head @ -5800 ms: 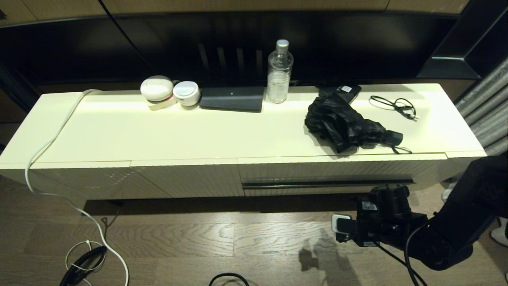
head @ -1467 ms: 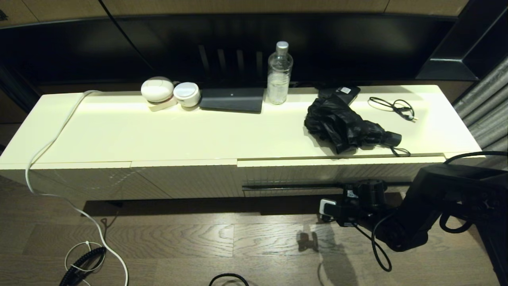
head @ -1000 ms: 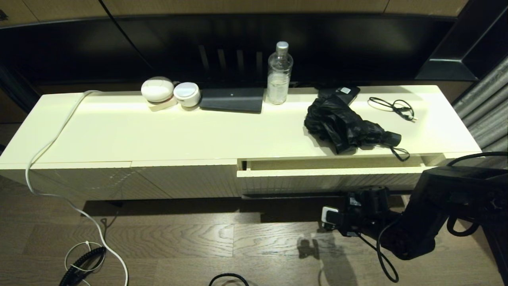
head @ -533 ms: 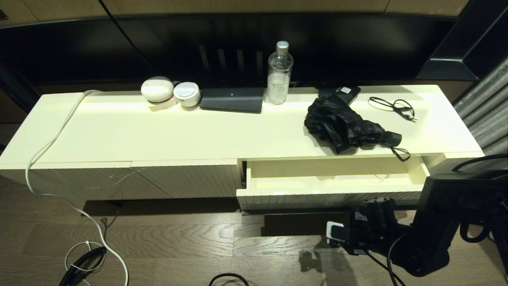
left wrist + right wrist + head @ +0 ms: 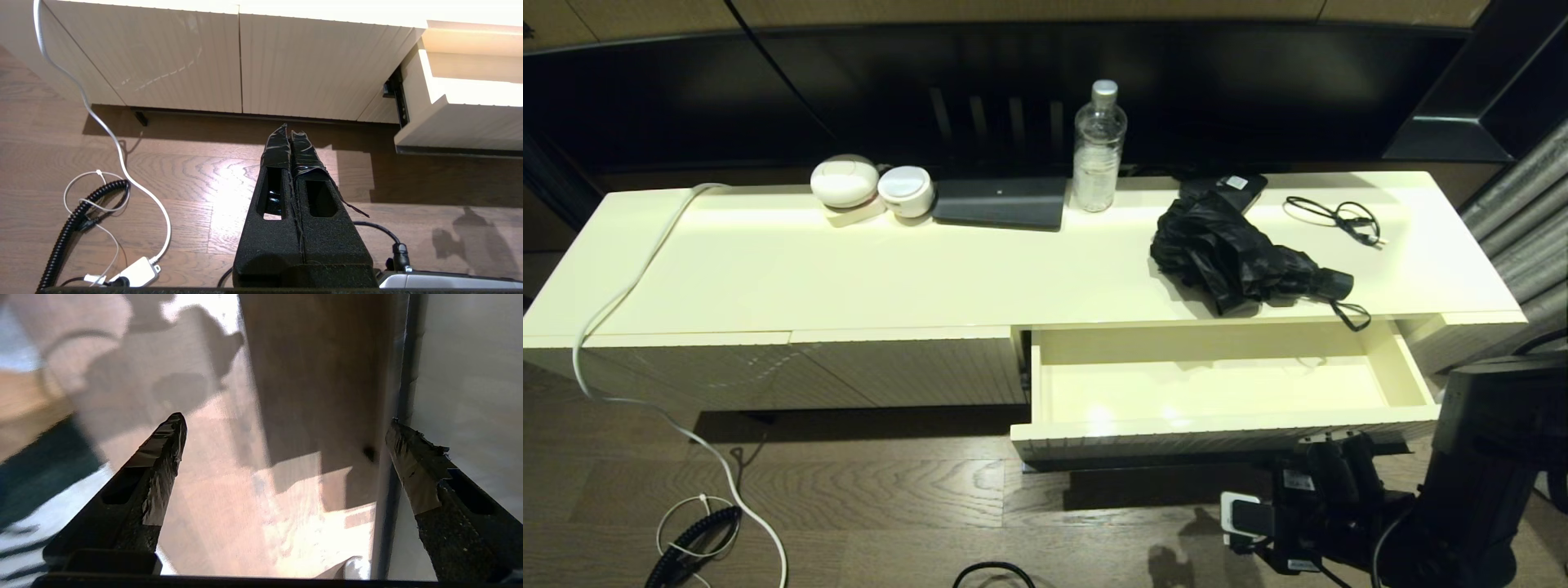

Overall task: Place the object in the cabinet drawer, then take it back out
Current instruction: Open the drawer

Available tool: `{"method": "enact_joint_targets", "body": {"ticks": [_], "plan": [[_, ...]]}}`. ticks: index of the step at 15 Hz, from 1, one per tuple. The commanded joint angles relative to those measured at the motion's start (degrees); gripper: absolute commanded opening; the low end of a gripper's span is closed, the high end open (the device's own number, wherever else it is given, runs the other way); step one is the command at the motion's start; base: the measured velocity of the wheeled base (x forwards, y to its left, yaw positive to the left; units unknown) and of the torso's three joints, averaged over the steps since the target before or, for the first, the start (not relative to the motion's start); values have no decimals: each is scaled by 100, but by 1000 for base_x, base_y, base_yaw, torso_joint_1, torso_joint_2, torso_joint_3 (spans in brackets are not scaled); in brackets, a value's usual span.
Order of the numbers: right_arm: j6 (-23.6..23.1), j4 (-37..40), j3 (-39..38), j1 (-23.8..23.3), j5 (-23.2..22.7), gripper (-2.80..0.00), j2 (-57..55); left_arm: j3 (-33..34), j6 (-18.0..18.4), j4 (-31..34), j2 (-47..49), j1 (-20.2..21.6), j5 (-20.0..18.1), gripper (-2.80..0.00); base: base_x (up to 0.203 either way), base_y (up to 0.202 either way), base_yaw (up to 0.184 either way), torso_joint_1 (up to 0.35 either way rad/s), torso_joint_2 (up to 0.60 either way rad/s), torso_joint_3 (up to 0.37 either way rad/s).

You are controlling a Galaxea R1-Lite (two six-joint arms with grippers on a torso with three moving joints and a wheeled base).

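The black folding umbrella (image 5: pixel 1241 261) lies on the cabinet top near its front edge, handle to the right, strap hanging over the edge. Right below it the cream drawer (image 5: pixel 1225 433) stands pulled out, its smooth inside bare. My right gripper (image 5: pixel 1331 457) sits low against the underside of the drawer's ribbed front. In the right wrist view the right gripper (image 5: pixel 286 420) is open wide, with one finger beside the drawer front (image 5: pixel 470 375) and nothing between the fingers. My left gripper (image 5: pixel 289 128) hangs shut over the floor, left of the drawer (image 5: pixel 461 122).
At the back of the cabinet top stand a clear bottle (image 5: pixel 1098 147), two white round devices (image 5: pixel 845 181) and a dark flat box (image 5: pixel 1001 202). A labelled black box (image 5: pixel 1233 186) and a cable loop (image 5: pixel 1335 216) lie near the umbrella. Cables (image 5: pixel 694 531) lie on the wooden floor.
The drawer has slid from shut to far out toward me, with my right gripper drawing back and down along with its front. The umbrella has not moved.
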State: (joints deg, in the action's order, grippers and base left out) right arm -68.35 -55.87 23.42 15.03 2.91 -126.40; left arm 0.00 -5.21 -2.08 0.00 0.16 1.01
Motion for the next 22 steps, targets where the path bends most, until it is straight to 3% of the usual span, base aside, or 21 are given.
{"method": "enact_joint_targets", "body": {"ticks": [1,6,7,10,12,14,17,22], "plan": [[64,-104,-325,91,-2,0,818,0,-7,-2,-9,2,4,-280,0,0,0,0,0,0],[230,278,-804,235,13,0,2514,0,-7,-2,-9,2,4,-280,0,0,0,0,0,0],[253,596,-814,248,25,-280,2968,0,-7,-2,-9,2,4,-280,0,0,0,0,0,0],[288,2388,-434,225,55,-280,4515,0,-7,-2,-9,2,4,-280,0,0,0,0,0,0],[304,4260,428,182,216,-280,5338,0,-7,-2,-9,2,4,-280,0,0,0,0,0,0],[310,5495,1368,161,608,-280,5572,0,-7,-2,-9,2,4,-280,0,0,0,0,0,0],[319,6070,2297,150,854,-280,5023,0,-7,-2,-9,2,4,-280,0,0,0,0,0,0],[324,6123,3392,101,928,-280,3333,0,-7,-2,-9,2,4,-280,0,0,0,0,0,0]]}}
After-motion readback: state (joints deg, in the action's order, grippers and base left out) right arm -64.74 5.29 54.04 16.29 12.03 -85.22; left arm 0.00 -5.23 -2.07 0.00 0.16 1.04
